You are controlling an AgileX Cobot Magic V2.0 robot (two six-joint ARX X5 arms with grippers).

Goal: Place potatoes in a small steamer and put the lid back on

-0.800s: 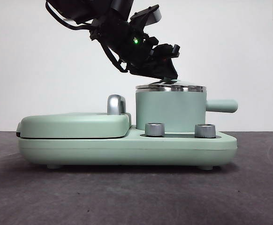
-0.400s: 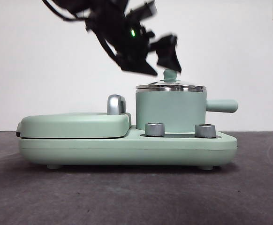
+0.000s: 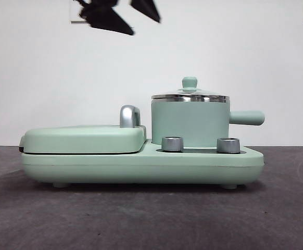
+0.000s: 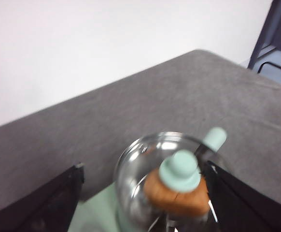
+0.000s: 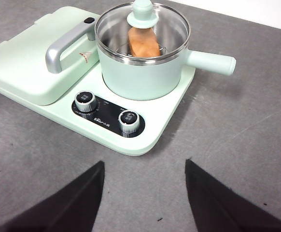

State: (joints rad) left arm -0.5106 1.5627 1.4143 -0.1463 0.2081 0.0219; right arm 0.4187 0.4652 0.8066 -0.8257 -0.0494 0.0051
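Potato (image 5: 144,42): orange-brown, matte, oblong; lies inside steamer, seen through glass in both wrist views, hidden in front view.
Steamer (image 3: 190,124): mint-green cyl. pot, steel rim, stub handle (image 3: 247,117) pointing frame right; centre-right of front view, on cooker base (image 3: 141,165).
Lid (image 5: 143,26): clear glass, steel rim, mint knob (image 3: 189,83); seated flush on pot.
Base also carries flat hinged grill plate (image 3: 84,139) w/ silver handle (image 3: 129,116), frame left, plus 2 steel dials (image 3: 172,144) at front; labels readable in right wrist view only.
Desk (image 3: 141,219): dark grey.
Left gripper (image 4: 143,188): jaws spread wide, empty, above lid; top left in front view.
Right gripper (image 5: 144,193): half open, empty, well clear of cooker.
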